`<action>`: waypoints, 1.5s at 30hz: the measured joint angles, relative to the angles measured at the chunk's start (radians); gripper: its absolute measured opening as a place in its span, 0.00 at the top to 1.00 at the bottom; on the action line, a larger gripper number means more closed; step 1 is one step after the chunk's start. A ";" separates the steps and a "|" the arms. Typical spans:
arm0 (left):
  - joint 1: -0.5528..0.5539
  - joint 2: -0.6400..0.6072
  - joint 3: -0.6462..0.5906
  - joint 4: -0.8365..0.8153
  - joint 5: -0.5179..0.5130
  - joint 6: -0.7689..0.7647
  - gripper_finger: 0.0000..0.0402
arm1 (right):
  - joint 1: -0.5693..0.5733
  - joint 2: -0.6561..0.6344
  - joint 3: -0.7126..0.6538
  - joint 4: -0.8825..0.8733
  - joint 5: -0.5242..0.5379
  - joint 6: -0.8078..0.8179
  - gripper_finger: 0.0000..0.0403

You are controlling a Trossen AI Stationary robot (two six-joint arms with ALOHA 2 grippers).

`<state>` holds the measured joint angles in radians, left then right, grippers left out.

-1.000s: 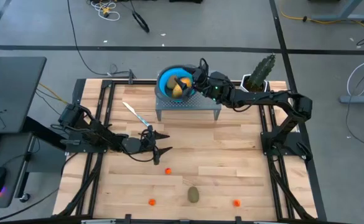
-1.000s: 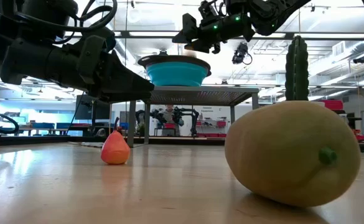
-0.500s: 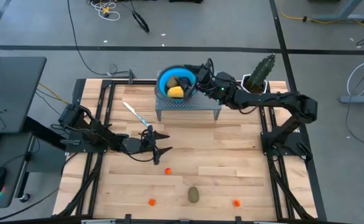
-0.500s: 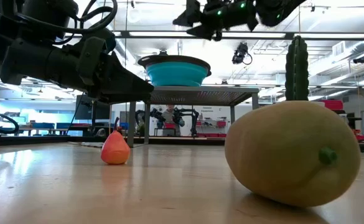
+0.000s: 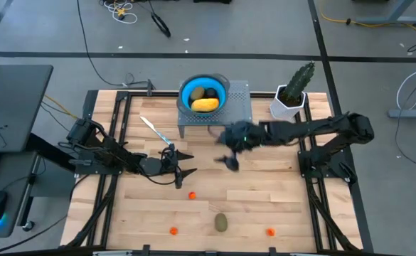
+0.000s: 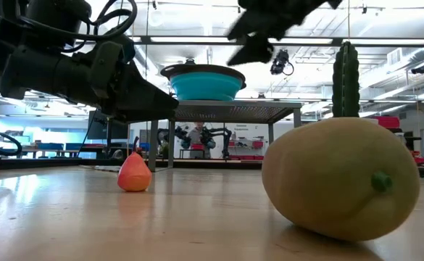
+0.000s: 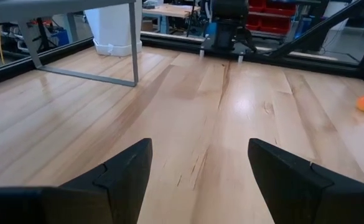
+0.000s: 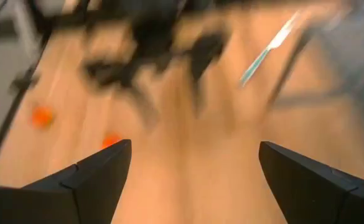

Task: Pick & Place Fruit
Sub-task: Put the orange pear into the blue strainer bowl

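The yellow-orange oblong (image 5: 205,104) lies crosswise in the blue bowl (image 5: 187,91).

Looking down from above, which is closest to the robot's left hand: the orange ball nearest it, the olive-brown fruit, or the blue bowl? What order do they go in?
From the left hand, seen from above:
1. Orange-red ball, just below it toward the table's near edge.
2. Olive-brown fruit, farther toward the near edge, to the right.
3. Blue bowl, up on the grey stand at the far side.

The fruit and bowl are nearly equal, so that ranking is loose.

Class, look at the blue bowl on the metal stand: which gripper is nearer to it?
Right. The right gripper hangs just in front of the stand holding the blue bowl; the left gripper waits farther forward, over the table's middle.
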<state>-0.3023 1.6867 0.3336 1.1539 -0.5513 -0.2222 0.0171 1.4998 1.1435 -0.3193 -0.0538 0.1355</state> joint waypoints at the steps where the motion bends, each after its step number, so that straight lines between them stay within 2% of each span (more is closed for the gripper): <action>1: 0.000 0.000 0.000 0.007 0.004 -0.002 0.32 | 0.024 0.000 -0.011 -0.038 -0.004 0.028 0.10; 5: 0.000 0.000 0.000 0.038 0.091 0.024 0.32 | 0.123 0.000 -0.060 -0.127 -0.003 0.120 0.10; 8: 0.000 -0.016 0.000 0.049 0.288 0.050 0.32 | 0.186 0.000 -0.117 -0.139 -0.002 0.166 0.10; 12: -0.011 -0.041 0.000 0.058 0.580 -0.002 0.33 | 0.249 0.000 -0.190 -0.125 0.040 0.223 0.10; 14: -0.021 -0.061 0.000 0.060 0.656 -0.038 0.34 | 0.269 0.000 -0.226 -0.118 0.082 0.239 0.10; 16: -0.036 -0.078 0.000 0.054 0.681 -0.059 0.35 | 0.281 0.000 -0.258 -0.099 0.117 0.254 0.10; 19: -0.071 -0.083 0.000 0.028 0.629 -0.052 0.38 | 0.288 0.000 -0.310 -0.029 0.151 0.278 0.10; 23: -0.126 -0.083 0.013 -0.122 0.430 -0.024 0.41 | 0.293 0.000 -0.381 0.115 0.157 0.294 0.10; 26: -0.149 -0.082 0.032 -0.158 0.352 -0.020 0.42 | 0.301 0.000 -0.419 0.192 0.158 0.294 0.10; 29: -0.159 -0.082 0.056 -0.192 0.340 -0.022 0.42 | 0.304 0.000 -0.452 0.262 0.159 0.294 0.10; 36: -0.180 -0.082 0.118 -0.410 0.310 -0.034 0.42 | 0.309 0.001 -0.499 0.376 0.200 0.302 0.10; 39: -0.183 -0.082 0.121 -0.432 0.278 -0.031 0.42 | 0.312 0.001 -0.519 0.436 0.230 0.314 0.10; 45: -0.183 -0.082 0.121 -0.452 0.281 -0.032 0.42 | 0.316 0.001 -0.528 0.487 0.238 0.379 0.10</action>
<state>-0.4850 1.6043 0.4541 0.7015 -0.2703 -0.2543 0.3331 1.5005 0.6155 0.1680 0.1840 0.5140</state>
